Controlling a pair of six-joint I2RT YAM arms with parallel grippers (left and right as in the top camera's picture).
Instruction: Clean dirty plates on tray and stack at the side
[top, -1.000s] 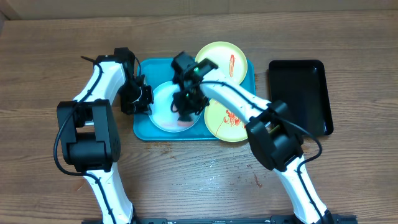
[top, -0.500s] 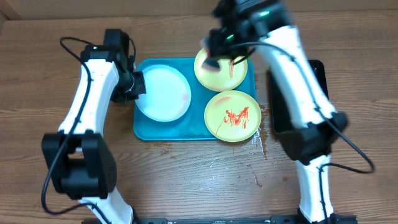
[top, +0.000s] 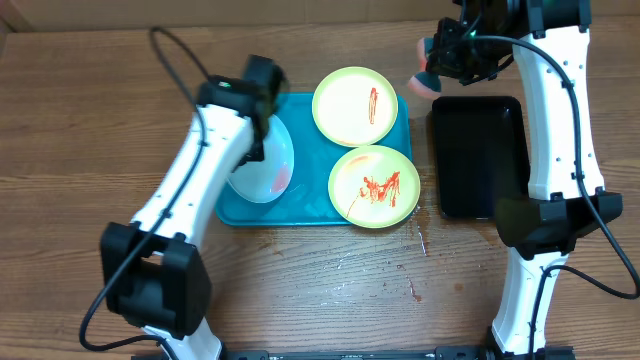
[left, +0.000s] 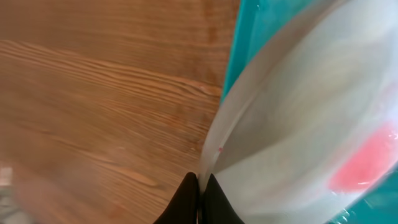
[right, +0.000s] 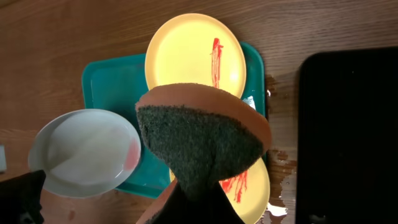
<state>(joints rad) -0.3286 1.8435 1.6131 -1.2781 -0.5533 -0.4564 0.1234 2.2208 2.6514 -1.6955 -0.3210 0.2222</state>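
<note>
Pale blue plate (top: 262, 170) now tilted up over tray (top: 312, 192), rim pinched in left claw (left: 200, 188), right claw (right: 193, 199) pinching sponge (right: 199, 140)

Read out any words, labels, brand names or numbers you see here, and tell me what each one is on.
No readable text anywhere.
The yellow-green plates carry only red sauce smears, not writing.
The pale blue plate, teal tray, black tray and sponge bear no print.

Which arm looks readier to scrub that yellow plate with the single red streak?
Right, probably. The right gripper holds the sponge, raised close to that yellow plate. The left gripper is pinching the rim of the tilted pale plate, so it is occupied and has nothing to wipe with.
</note>
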